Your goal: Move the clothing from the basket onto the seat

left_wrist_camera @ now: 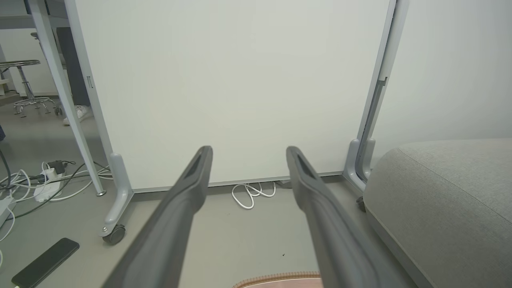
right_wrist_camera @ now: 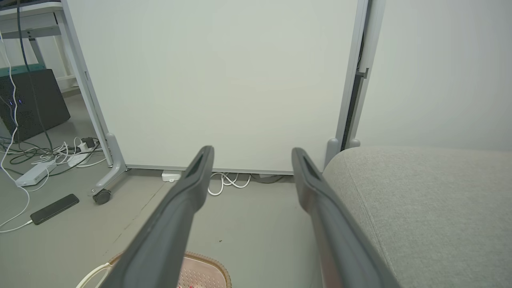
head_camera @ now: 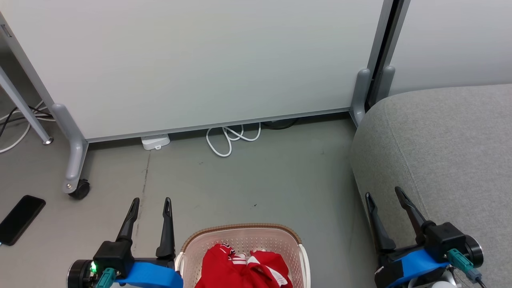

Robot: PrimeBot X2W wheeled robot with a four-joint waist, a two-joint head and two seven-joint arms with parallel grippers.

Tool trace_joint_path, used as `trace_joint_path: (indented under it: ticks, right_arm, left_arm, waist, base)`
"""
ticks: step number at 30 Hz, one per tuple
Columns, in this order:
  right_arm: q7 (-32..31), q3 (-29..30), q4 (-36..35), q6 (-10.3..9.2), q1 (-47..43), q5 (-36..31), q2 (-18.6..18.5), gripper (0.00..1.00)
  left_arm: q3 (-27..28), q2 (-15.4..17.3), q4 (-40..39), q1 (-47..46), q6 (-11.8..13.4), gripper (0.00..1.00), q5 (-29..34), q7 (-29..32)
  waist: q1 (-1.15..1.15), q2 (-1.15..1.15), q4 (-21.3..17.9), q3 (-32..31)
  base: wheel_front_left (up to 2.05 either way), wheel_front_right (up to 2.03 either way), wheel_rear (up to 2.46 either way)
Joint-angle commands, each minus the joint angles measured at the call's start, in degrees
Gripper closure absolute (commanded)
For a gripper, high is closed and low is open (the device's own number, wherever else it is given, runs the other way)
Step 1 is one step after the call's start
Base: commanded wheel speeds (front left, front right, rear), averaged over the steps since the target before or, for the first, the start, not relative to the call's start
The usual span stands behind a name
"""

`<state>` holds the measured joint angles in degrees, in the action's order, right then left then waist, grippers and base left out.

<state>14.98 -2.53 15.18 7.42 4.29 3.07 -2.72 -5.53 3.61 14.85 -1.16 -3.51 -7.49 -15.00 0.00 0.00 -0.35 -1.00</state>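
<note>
The red clothing (head_camera: 244,270) with white stripe trim lies bunched inside the cream basket (head_camera: 240,232), which stands on the floor at the bottom middle of the head view. Its brown rim edge (left_wrist_camera: 280,277) also peeks into the left wrist view, and a rim corner (right_wrist_camera: 212,268) into the right wrist view. The grey seat (head_camera: 444,152) fills the right side. My left gripper (head_camera: 151,201) is open, just left of the basket, nothing between its fingers. Over by the seat's front edge my right gripper (head_camera: 384,192) hangs open and empty.
A white partition panel (head_camera: 192,60) on grey wheeled feet (head_camera: 76,188) stands ahead. White cable loops (head_camera: 230,138) lie at its base. A black phone (head_camera: 20,219) rests on the floor at the left, near more cables and power strips (right_wrist_camera: 36,172).
</note>
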Motion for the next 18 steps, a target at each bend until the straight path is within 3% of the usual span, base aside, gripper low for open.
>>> trace_joint_path:
  ticks: [1,10,18]
  right_arm:
    - [0.32,-0.01,-0.09,0.13,0.33,0.04,-0.30,0.00]
    - [0.32,-0.25,-0.30,0.13,-0.02,0.25,-0.29,0.00]
    - [0.29,-2.33,-0.35,0.13,1.17,0.40,-0.28,0.00]
  left_arm:
    - [0.33,-0.02,0.10,0.20,-0.12,0.00,-0.01,-0.28]
    - [0.64,-0.28,0.37,0.67,-0.42,0.00,-0.12,-0.28]
    - [1.21,-0.48,2.56,1.10,-0.17,0.00,-1.06,-0.23]
  waist:
    - [0.00,0.00,0.05,-0.02]
    - [0.00,0.00,-0.05,0.06]
    - [0.00,0.00,-3.07,1.51]
  base:
    - [0.00,0.00,0.00]
    - [0.00,0.00,0.00]
    - [0.00,0.00,0.00]
